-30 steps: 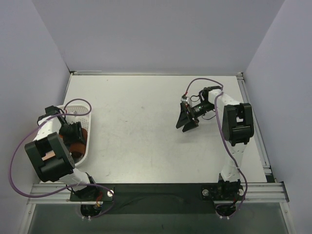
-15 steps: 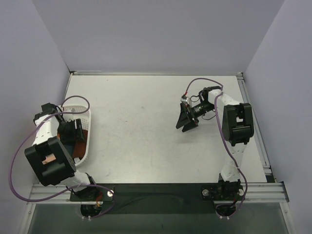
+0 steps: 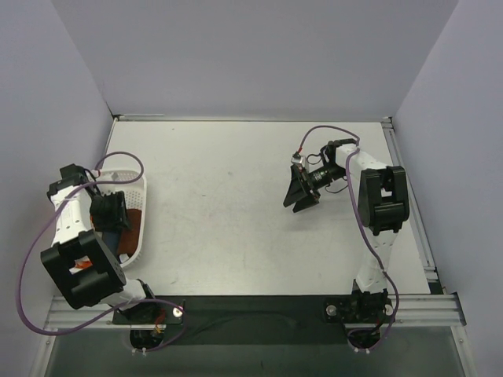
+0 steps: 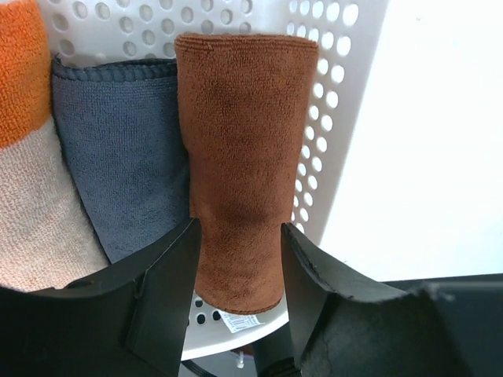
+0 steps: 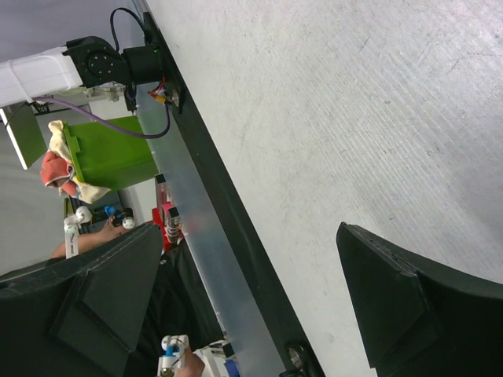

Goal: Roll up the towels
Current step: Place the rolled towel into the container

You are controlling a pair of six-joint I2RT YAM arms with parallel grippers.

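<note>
Brown towel [image 4: 244, 157] lies in the basket [image 4: 346, 118] against its side wall, and my left claw [image 4: 240, 228], just raised, is now half-closed pinching its near end, probably to lift it out; right claw [image 5: 250, 232] gapes empty.

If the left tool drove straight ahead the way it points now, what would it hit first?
The rust-brown towel. It sits in the white basket, right between the fingers of the left tool, so it would likely come first. Whether the fingers already touch it is unclear.
</note>
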